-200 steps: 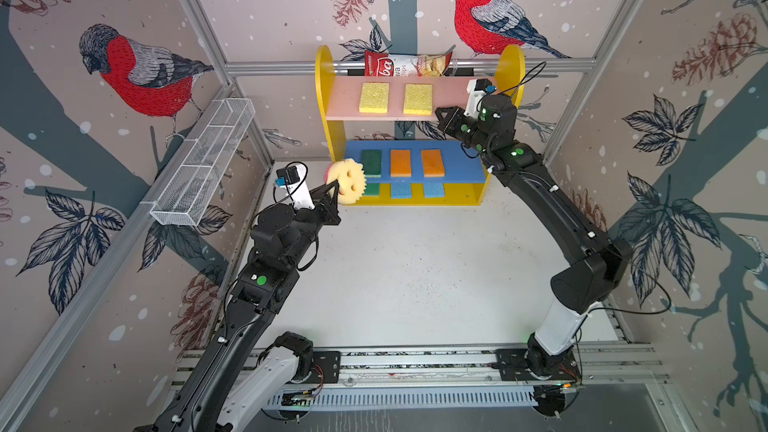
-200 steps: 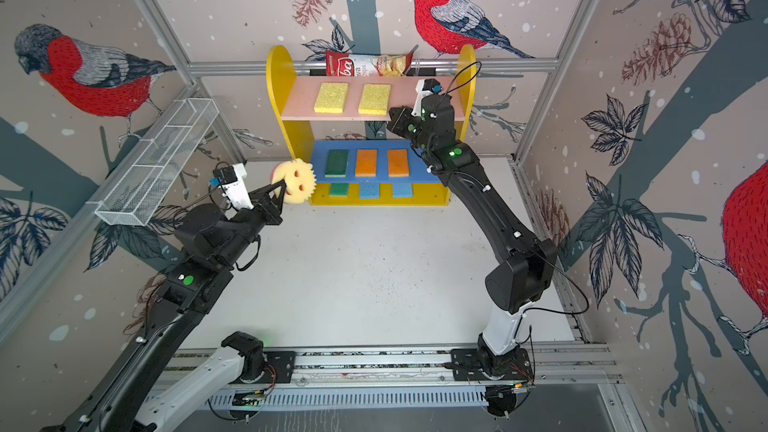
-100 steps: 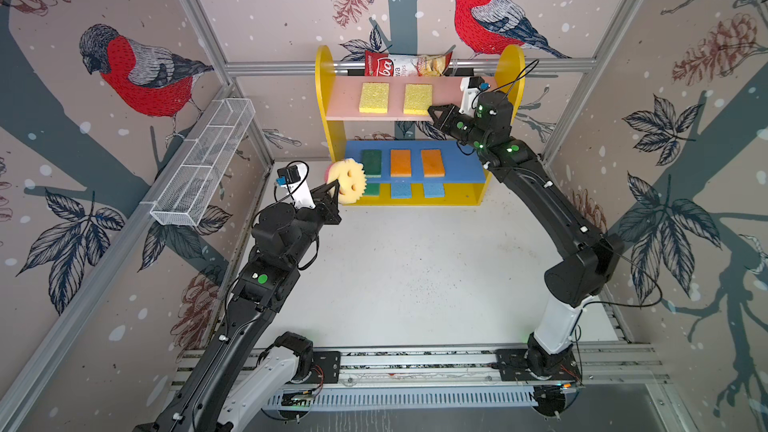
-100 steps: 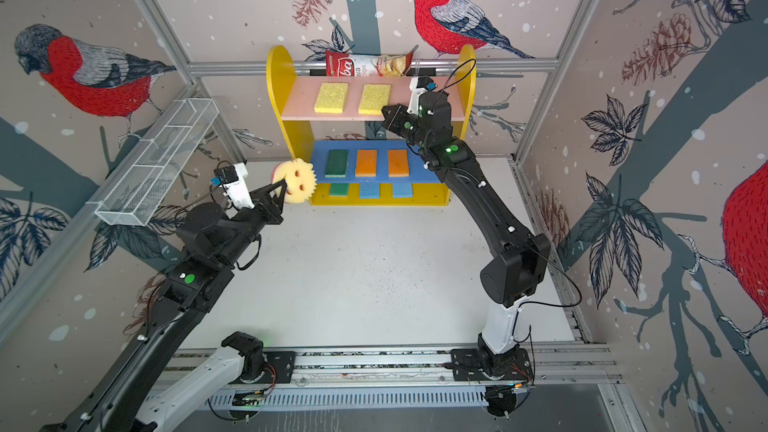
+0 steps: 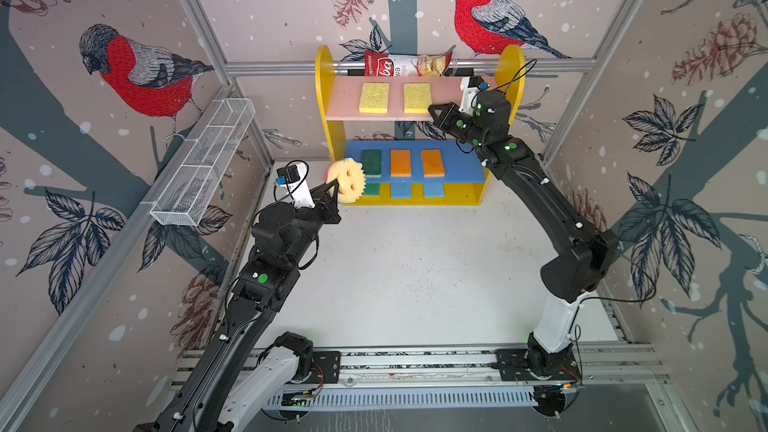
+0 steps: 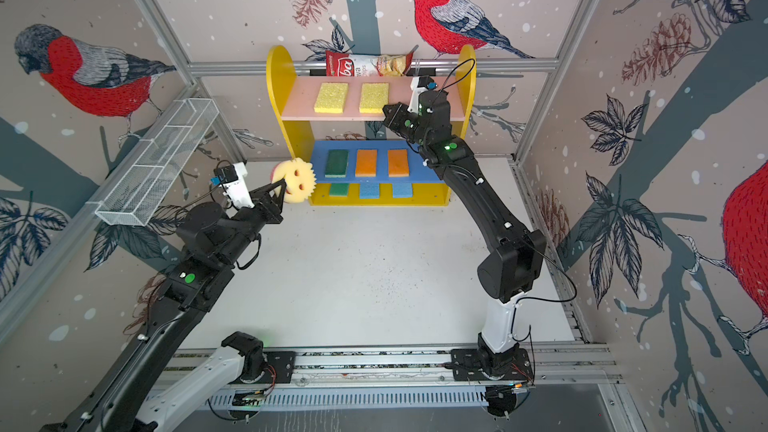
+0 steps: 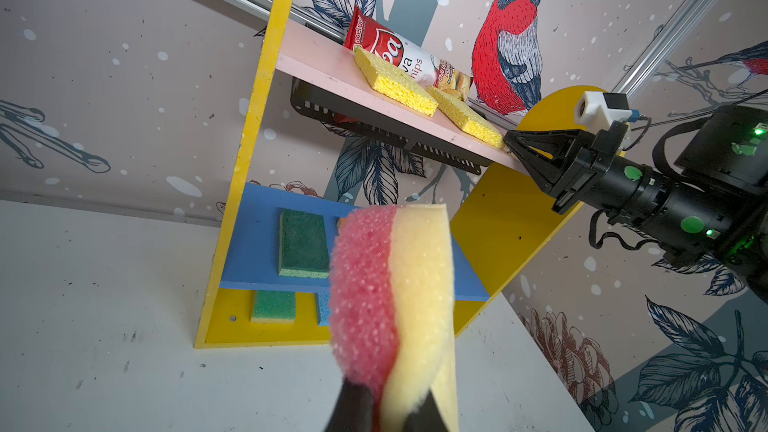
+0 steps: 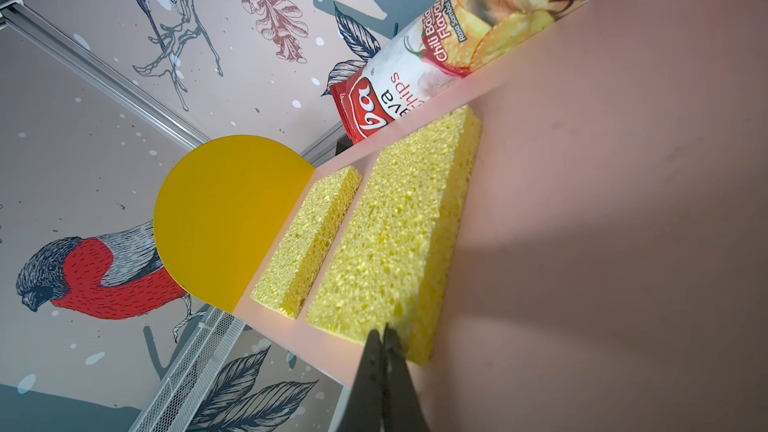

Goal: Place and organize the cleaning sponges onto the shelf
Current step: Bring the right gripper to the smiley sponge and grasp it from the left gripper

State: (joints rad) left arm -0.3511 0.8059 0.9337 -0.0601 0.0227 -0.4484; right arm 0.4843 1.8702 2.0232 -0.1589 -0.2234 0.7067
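Top views: seemingly eight sponges (image 5: 401,162) shelved (lowest three dim); left claw (image 5: 333,187) clamps smiley sponge (image 5: 352,178); right claw (image 5: 431,109) together.

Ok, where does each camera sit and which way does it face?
Both top views: high over the base rail, looking down at the yellow three-tier wooden shelf; both black arms show.
Left wrist: on that arm, facing the shelf; left claw, shut on the round pale-yellow smiley sponge, shows.
Right wrist: on that arm, facing along the pink top board; shut right claw shows.
Shared: every view shows two yellow rectangular sponges.
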